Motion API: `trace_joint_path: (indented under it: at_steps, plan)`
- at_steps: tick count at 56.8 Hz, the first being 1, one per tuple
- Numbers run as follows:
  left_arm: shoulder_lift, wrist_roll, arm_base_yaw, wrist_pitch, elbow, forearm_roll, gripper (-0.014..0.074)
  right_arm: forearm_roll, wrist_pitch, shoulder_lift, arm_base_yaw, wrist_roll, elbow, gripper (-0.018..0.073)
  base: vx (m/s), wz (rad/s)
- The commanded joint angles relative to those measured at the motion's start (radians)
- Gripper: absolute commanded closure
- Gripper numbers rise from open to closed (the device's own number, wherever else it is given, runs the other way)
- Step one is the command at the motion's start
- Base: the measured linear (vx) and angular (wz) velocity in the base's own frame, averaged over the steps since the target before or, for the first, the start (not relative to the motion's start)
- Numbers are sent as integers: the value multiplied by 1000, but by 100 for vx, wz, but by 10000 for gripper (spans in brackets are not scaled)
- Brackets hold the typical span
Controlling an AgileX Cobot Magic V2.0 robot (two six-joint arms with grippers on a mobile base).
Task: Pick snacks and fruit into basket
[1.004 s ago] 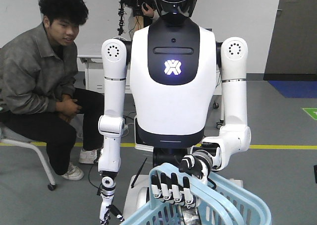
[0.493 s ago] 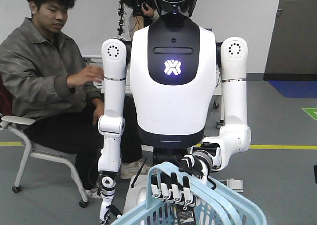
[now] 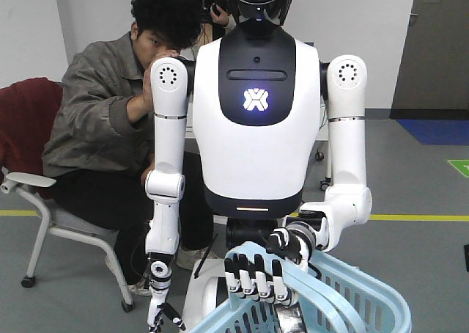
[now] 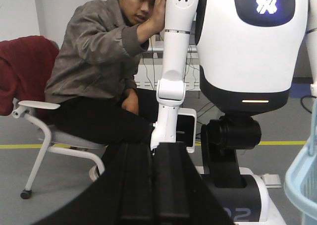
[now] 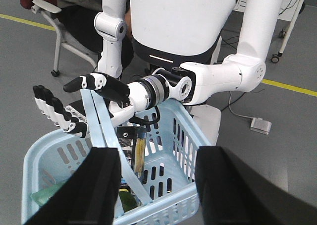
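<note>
Basket (image 5: 163, 205) hangs near centre from the humanoid hand (image 5: 106, 88), snack box (image 5: 134, 145) inside. Right gripper (image 5: 158, 153) fingers spread, empty; left gripper (image 4: 153, 148) fingers pressed together. I judge I'm between picks; next I need another item.

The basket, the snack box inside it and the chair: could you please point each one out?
basket (image 5: 171, 201): right wrist view, near rim.
snack box (image 5: 132, 148): right wrist view, dark front.
chair (image 3: 44, 180): front view, armrest.

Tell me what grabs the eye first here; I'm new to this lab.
A white humanoid robot stands centre, its black-fingered hand hooked under the handles of a light blue basket. Beside it, a seated man in a grey jacket touches its shoulder.
</note>
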Motion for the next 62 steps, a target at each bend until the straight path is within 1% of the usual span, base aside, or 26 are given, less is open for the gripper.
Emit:
trace_joint_path:
  at_steps: [1, 3, 5, 36, 41, 45, 47, 50, 52, 55, 59, 60, 62]
  plan:
    - [-38, -11, 5, -138, 34, 0, 604, -3, -71, -1, -7, -4, -28, 160, 0, 0]
    - [-28, -28, 5, -173, 47, 0, 604, -3, -68, -1, -7, -4, -28, 160, 0, 0]
    - [-25, -30, 5, -150, 43, 0, 603, -3, -68, -1, -7, -4, -28, 160, 0, 0]
    - [-22, -24, 5, -150, 42, 0, 603, -3, -64, -1, -7, -4, -28, 160, 0, 0]
    - [-22, -24, 5, -150, 42, 0, 603, -43, -75, -1, -7, -4, -28, 168, 0, 0]
    - [-22, -24, 5, -150, 42, 0, 603, -80, -54, -13, -7, -4, -27, 179, 0, 0]
    - [-22, -24, 5, -150, 42, 0, 603, -103, -50, -30, -7, -4, -19, 197, 0, 0]
    - [-22, -24, 5, -150, 42, 0, 603, -125, -91, -70, -10, 11, 18, 238, 0, 0]
    - [-22, -24, 5, -150, 42, 0, 603, -127, -151, -118, -26, 30, 59, 289, 0, 0]
    - [-22, -24, 5, -150, 42, 0, 603, -126, -261, -201, -66, 49, 164, 381, 0, 0]
    - [-22, -24, 5, -150, 42, 0, 603, -131, -415, -303, -119, 48, 321, 487, 0, 0]
    - [-22, -24, 5, -150, 42, 0, 603, -131, -457, -343, -141, 48, 365, 529, 0, 0]
    - [-22, -24, 5, -150, 42, 0, 603, -131, -497, -394, -166, 48, 437, 576, 0, 0]
